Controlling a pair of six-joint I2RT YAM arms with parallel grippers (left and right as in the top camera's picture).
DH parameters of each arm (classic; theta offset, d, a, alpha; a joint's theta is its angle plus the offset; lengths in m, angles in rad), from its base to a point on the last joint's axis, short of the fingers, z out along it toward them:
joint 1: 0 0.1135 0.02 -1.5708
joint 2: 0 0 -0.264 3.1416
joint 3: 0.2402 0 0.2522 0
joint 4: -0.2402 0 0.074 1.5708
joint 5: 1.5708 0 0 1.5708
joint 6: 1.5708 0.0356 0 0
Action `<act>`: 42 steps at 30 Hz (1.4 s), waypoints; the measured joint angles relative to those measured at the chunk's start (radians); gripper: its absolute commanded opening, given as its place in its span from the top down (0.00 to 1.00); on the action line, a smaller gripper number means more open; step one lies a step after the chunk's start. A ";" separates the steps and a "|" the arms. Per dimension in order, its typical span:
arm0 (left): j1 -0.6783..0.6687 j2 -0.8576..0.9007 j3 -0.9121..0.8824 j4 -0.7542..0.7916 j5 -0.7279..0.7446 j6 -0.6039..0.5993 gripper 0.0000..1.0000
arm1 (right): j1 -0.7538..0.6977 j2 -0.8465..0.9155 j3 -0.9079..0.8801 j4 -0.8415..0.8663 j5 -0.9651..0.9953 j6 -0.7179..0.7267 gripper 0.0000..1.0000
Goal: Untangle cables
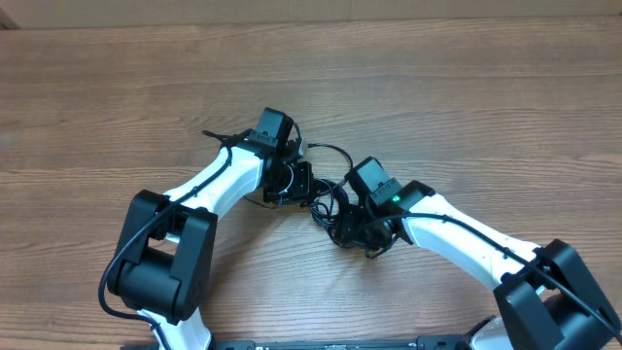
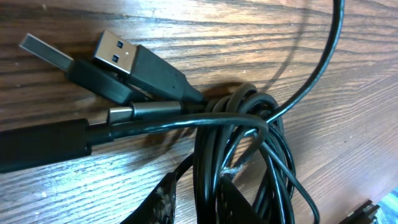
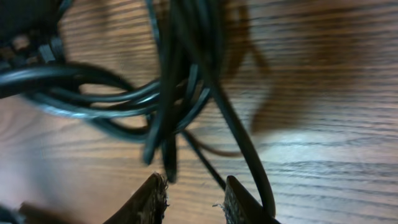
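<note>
Black cables (image 2: 249,106) between left pincer's open fingers, right pincer (image 3: 194,190) ajar, empty, just beside

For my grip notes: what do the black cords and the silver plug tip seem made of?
The thin black cords look like rubber or soft plastic, semi-glossy: light streaks run along them. The silver rectangular plug tip looks like bare metal: bright sheen, bluish insert inside.

Cables (image 1: 328,194) lie bunched on the table (image 1: 466,87) approx. mid-centre, between both grippers: left gripper (image 1: 292,182) at the knot's far-left side, right gripper (image 1: 350,231) at its near-right edge. Plug ends (image 2: 118,56), per left wrist cam, lie side by side, left of the bundle.
</note>
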 measured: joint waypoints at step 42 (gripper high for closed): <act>0.000 0.000 -0.004 0.019 0.018 -0.059 0.92 | 0.011 0.008 -0.010 0.102 0.098 0.154 0.76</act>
